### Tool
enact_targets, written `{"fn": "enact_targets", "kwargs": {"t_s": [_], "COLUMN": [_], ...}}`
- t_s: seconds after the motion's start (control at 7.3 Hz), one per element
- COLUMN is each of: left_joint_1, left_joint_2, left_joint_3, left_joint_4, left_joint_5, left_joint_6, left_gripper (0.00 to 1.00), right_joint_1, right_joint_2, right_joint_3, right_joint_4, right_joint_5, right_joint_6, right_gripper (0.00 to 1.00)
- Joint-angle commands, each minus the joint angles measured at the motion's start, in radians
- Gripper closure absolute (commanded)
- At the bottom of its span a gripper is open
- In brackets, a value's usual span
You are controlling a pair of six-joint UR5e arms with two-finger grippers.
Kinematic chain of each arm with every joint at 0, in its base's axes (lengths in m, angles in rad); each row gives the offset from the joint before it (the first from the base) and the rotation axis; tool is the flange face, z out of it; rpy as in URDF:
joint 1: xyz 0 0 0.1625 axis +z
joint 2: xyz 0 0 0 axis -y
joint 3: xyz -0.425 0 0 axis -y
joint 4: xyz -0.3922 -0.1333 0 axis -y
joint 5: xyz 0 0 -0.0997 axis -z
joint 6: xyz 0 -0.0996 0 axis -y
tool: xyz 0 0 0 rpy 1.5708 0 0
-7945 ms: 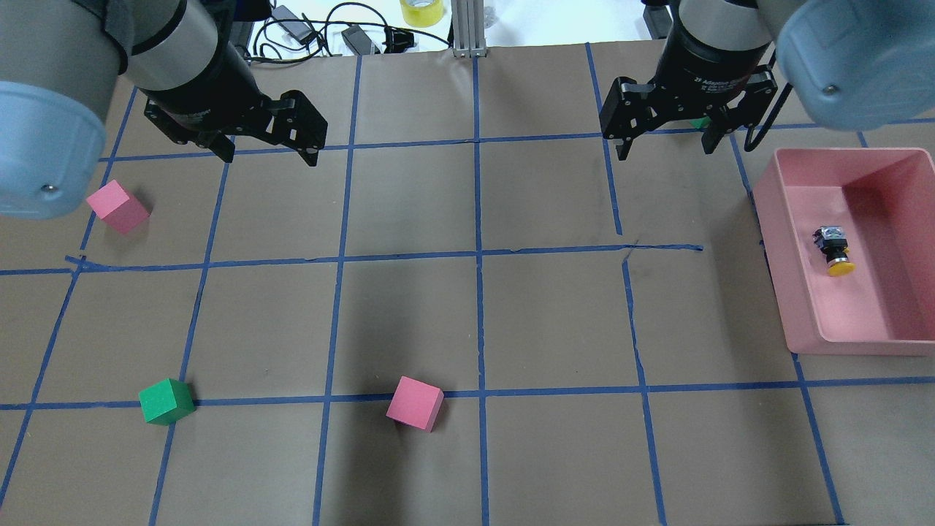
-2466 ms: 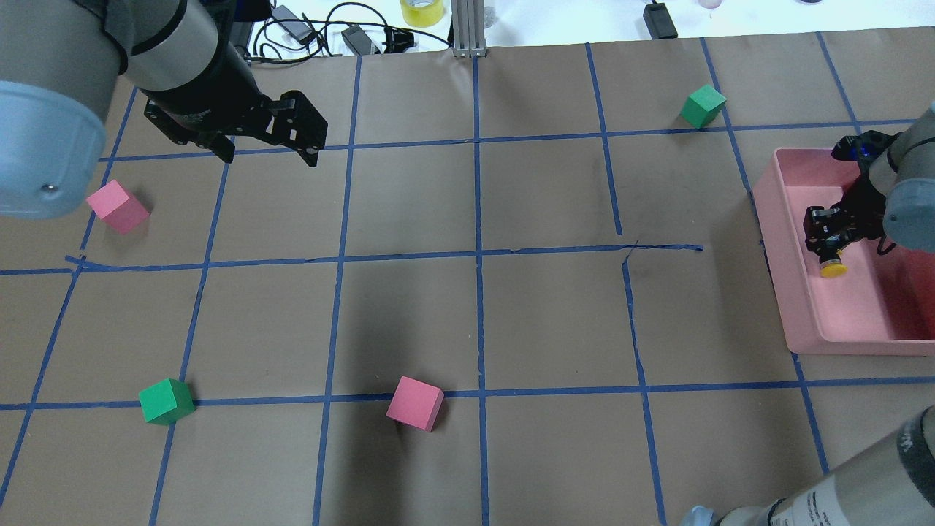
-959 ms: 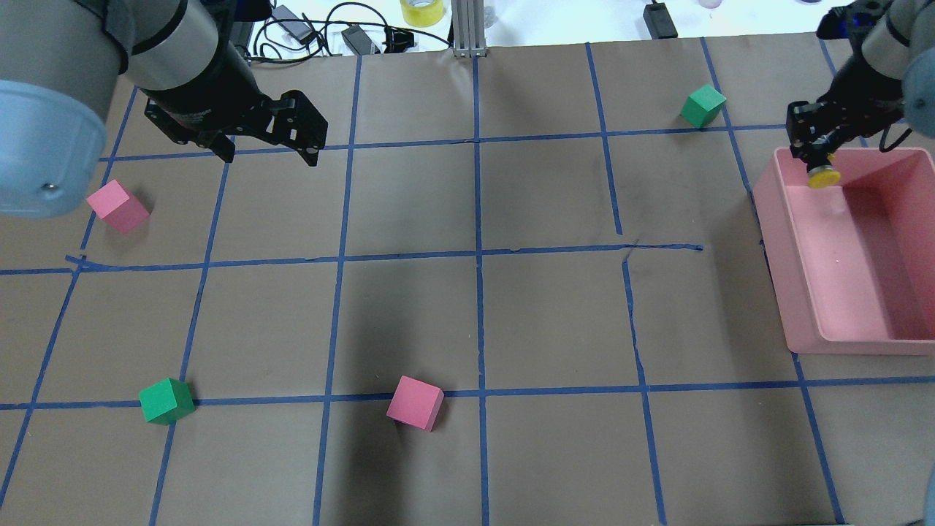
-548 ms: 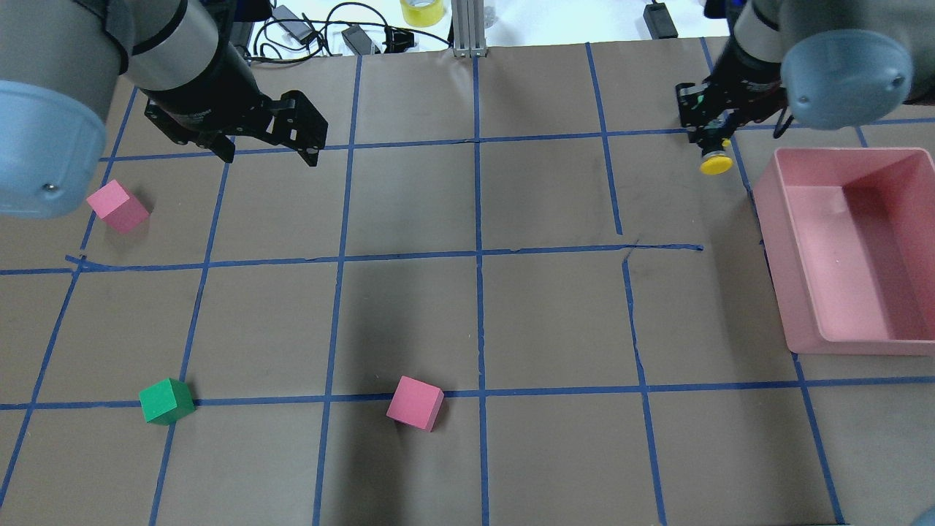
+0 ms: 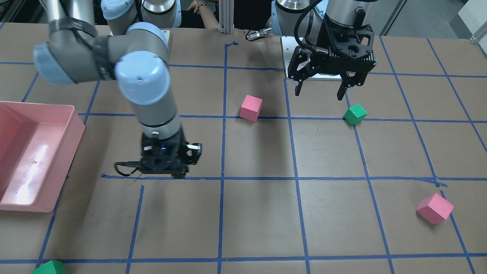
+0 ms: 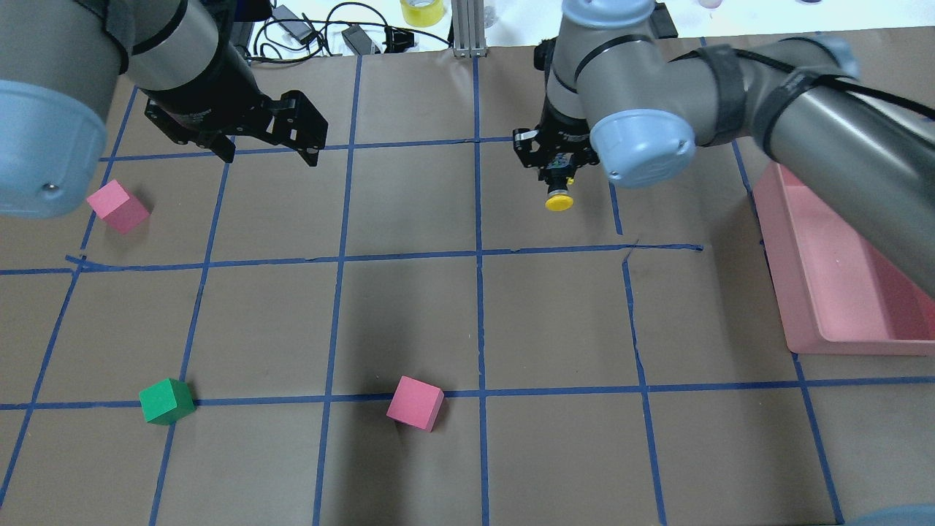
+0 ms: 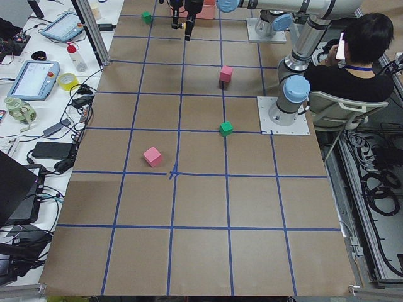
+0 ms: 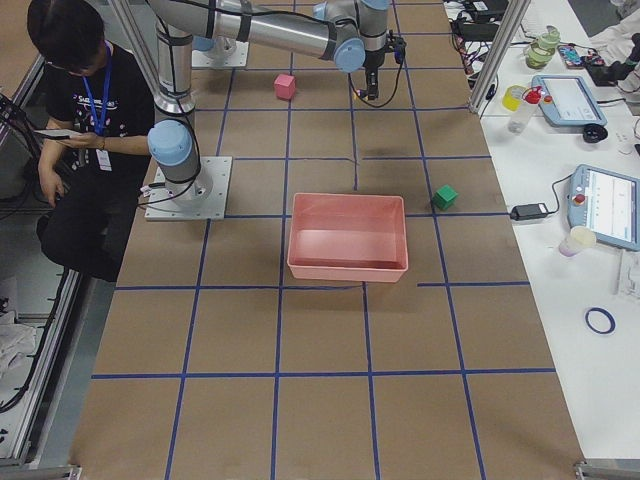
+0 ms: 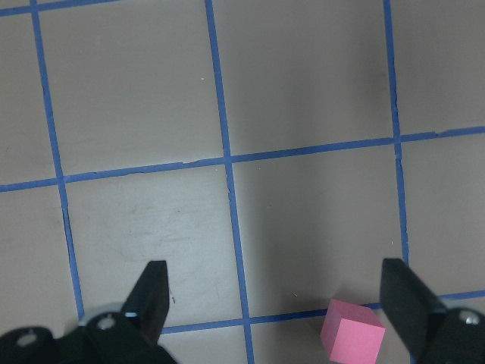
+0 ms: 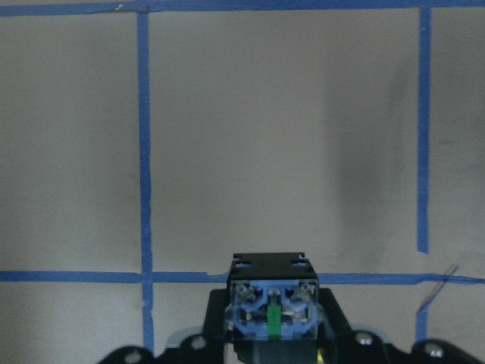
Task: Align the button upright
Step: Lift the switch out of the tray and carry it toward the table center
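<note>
My right gripper [image 6: 558, 181] is shut on the button [image 6: 559, 199] and holds it over the brown table, near the back middle. The yellow cap points level toward the front. The right wrist view shows the button's base block [image 10: 270, 307] facing the camera between the fingers. In the front-facing view the right gripper [image 5: 167, 173] hides the button. My left gripper [image 6: 269, 155] is open and empty, hovering over the back left; it also shows in the front-facing view [image 5: 319, 93] and the left wrist view [image 9: 274, 273].
A pink bin [image 6: 803, 292] stands at the right edge. Pink cubes [image 6: 117, 206] [image 6: 415, 403] and a green cube [image 6: 166, 401] lie on the left and front. Another green cube [image 8: 445, 196] sits beyond the bin. Blue tape lines grid the table.
My right gripper closed on the button in the pink bin, lifted it out and carried it left over the table. The left arm has not moved.
</note>
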Motion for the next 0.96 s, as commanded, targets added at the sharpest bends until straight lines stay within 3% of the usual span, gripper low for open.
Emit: {"fn": "enact_targets", "kwargs": {"t_s": [0.0,0.41,0.82], "left_joint_1": [0.0,0.0,0.0], "left_joint_2": [0.0,0.0,0.0], "left_joint_3": [0.001,0.001,-0.001], "left_joint_4": [0.0,0.0,0.0], "left_joint_5": [0.0,0.0,0.0], "left_joint_6": [0.0,0.0,0.0], "left_gripper": [0.0,0.0,0.0], "right_joint_1": [0.113,0.164,0.177], "right_joint_2": [0.095,0.18,0.205], "right_joint_3": [0.006,0.01,0.012], "right_joint_4": [-0.083,-0.176,-0.183], "right_joint_5": [0.002,0.001,0.001], "right_joint_6": [0.092,0.124,0.124], "right_gripper": [1.0,1.0,0.98]}}
